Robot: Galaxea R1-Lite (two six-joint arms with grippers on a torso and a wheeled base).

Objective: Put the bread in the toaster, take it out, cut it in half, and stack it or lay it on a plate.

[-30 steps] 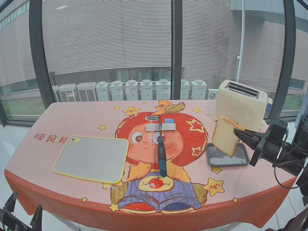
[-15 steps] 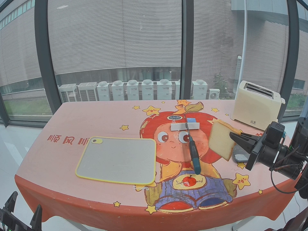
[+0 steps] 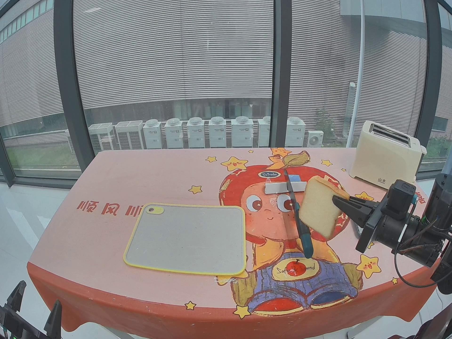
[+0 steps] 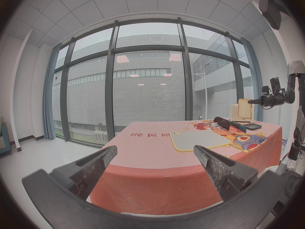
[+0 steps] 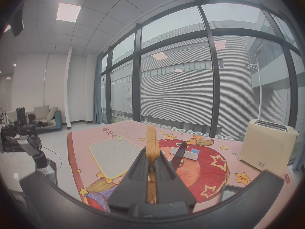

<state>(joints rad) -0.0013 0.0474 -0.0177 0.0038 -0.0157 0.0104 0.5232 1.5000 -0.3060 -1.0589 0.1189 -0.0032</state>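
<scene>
A slice of bread hangs upright over the table, just right of the knife, with my right gripper shut on its edge. In the right wrist view the bread stands edge-on between the black fingers. The cream toaster stands at the table's far right, its slots up, behind and right of the bread. A grey cutting board with a yellow rim lies left of centre. My left gripper hangs open in front of the table's near left edge, higher than the table top, holding nothing.
The teal-handled knife rests its blade on a small grey block at the table's middle. A small dark tray lies on the table below my right gripper, in front of the toaster. Window glass rises close behind the table.
The head camera has shifted, so the whole table sits further right in the picture. Against the table, the right gripper with the bread has moved left, off the tray and away from the toaster.
</scene>
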